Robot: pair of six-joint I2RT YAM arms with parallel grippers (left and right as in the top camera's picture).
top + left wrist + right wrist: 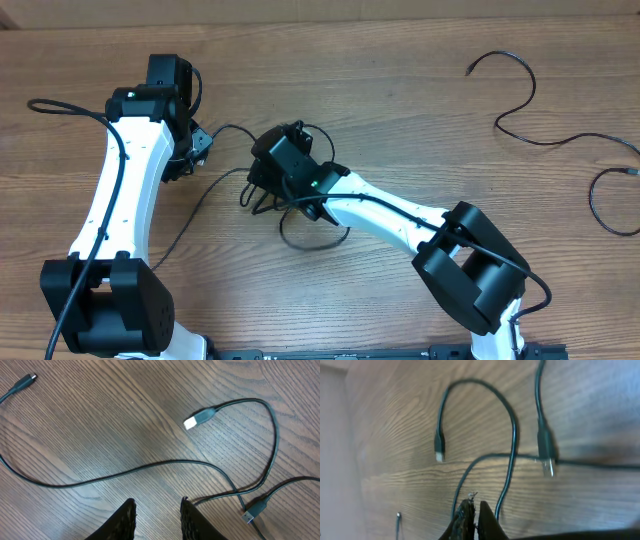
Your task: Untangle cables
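Several thin black cables lie on the wooden table. A tangled bunch (300, 228) sits at the centre, under my right gripper (258, 190). In the right wrist view that gripper (474, 502) is shut; one cable (465, 477) runs down beside its left finger and another (509, 475) passes its right finger, with nothing visible between the tips. Two plugs (439, 452) (547, 462) lie beyond. My left gripper (157, 501) hovers open and empty above a long cable (150, 466), near a USB plug (198, 419) and a second plug (254, 510).
Two separate loose cables (520, 105) (605, 195) lie at the far right of the table. A small plug (25, 382) on a thin cord rests at the left wrist view's top left. The left arm (125, 190) stands along the left side.
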